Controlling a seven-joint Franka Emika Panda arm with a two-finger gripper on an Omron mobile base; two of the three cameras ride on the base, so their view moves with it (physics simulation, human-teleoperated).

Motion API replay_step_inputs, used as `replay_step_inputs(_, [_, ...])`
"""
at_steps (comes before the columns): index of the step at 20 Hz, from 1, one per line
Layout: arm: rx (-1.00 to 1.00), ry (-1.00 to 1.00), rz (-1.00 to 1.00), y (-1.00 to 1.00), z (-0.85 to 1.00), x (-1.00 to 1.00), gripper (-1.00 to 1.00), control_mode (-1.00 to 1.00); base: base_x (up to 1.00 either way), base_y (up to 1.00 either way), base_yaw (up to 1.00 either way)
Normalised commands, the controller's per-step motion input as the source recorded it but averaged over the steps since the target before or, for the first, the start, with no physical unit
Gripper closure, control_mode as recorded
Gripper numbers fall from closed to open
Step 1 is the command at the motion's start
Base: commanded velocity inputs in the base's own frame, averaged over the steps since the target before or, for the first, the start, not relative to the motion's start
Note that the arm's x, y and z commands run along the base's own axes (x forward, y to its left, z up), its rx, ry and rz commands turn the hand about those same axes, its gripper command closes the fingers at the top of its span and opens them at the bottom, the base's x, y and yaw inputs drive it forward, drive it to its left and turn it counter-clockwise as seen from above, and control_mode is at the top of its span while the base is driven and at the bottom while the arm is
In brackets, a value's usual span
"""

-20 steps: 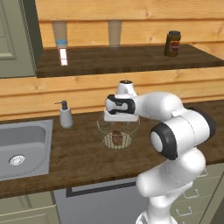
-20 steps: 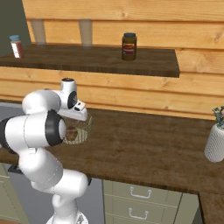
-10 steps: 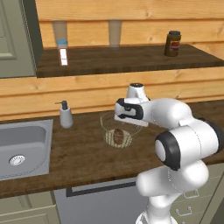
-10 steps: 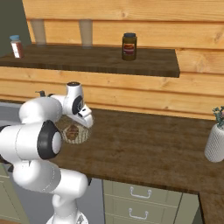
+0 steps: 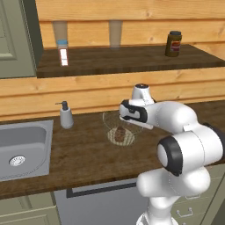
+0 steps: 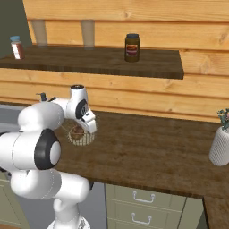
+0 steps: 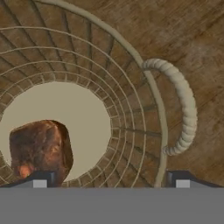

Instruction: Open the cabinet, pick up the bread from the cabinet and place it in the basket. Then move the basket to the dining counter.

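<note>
Left base view: the basket [image 5: 119, 128] stands on the dark wood table [image 5: 79, 154], near the back edge and to the right of the steel sink [image 5: 19, 149]. The bread [image 5: 118, 133] lies inside it on the tan base. The robot's hand hangs just over the right side of the basket, its fingers hidden behind the wrist here. A soap dispenser [image 5: 66, 116] stands between sink and basket, close to the wall. On the shelf [image 5: 123, 59] above sit a dark jar [image 5: 173, 43] at the right and a small bottle [image 5: 63, 52] at the left.

Right base view: the basket [image 6: 82, 135] with the bread [image 6: 79, 130] in it sits at the left part of the table [image 6: 147, 152], half hidden by the arm. A pale vase [image 6: 221, 145] stands near the right edge, well apart. The jar [image 6: 132, 47] is on the shelf.

Hand view: the fingers [image 7: 107, 180] are spread wide and hold nothing; one tip [image 7: 40, 180] is over the bread [image 7: 40, 149], the other [image 7: 182, 180] outside the wire rim, so they straddle the basket [image 7: 144, 109] wall beside its looped handle [image 7: 181, 105].
</note>
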Motion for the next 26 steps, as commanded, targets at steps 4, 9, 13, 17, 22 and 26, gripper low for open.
replay_step_inputs(4, [0.0, -0.02, 0.0, 0.0, 0.38, 0.0, -1.0, -1.0, 0.0, 0.0, 0.0])
replay_step_inputs(9, [0.0, 0.0, -0.02, 0.0, 0.42, -0.06, -1.0, -1.0, 0.0, 0.0, 0.0])
replay_step_inputs(13, [0.0, 0.0, -0.12, 0.0, -0.02, -0.17, -1.0, -1.0, 0.0, 0.0, 0.0])
replay_step_inputs(17, [0.06, 0.07, -0.07, 0.0, -0.33, -0.01, -1.0, -1.0, 0.0, 0.0, 0.0])
replay_step_inputs(22, [0.09, 0.0, -0.05, 0.0, -0.25, 0.06, -1.0, -1.0, 0.0, 0.0, 0.0])
replay_step_inputs(26, [0.0, 0.0, 0.0, 0.0, -0.16, 0.2, -1.0, -1.0, 0.0, 0.0, 0.0])
